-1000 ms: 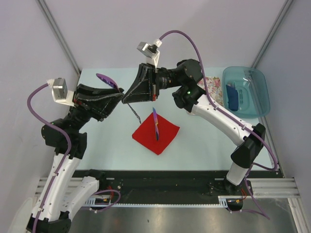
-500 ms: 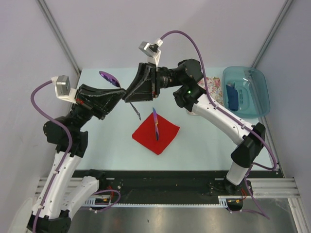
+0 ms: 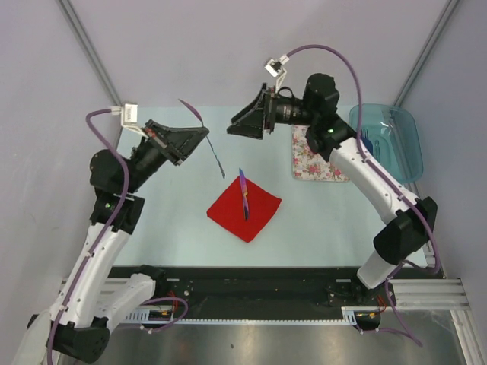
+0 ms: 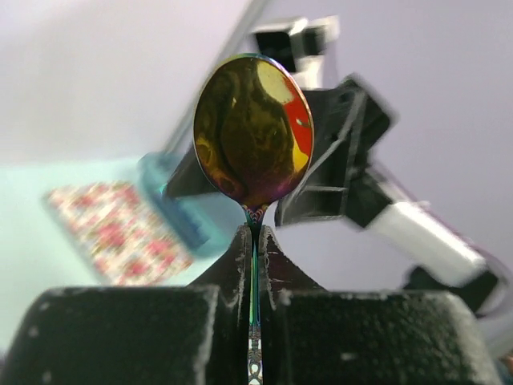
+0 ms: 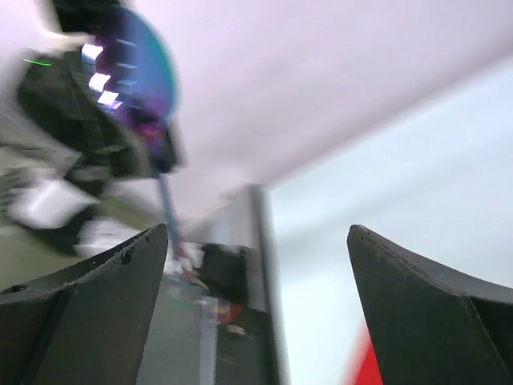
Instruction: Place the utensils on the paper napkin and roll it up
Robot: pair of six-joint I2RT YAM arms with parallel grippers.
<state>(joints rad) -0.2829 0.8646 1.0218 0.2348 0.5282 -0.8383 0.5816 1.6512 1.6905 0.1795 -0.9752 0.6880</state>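
Left gripper (image 4: 254, 241) is clamped shut on the neck of the gold spoon (image 4: 253, 132), held aloft at 10 o'clock of the red paper napkin (image 3: 257, 211), on which 1 slim utensil (image 3: 243, 194) lies. Right gripper (image 5: 256, 241) is spread wide and empty. Risk judged: the spoon may pivot in the narrow grip and land off the napkin.

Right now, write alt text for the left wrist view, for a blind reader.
The shut left end effector clamps the thin handle of a gold spoon, its shiny bowl upright at centre frame. Blurred behind are the right arm and a floral napkin.
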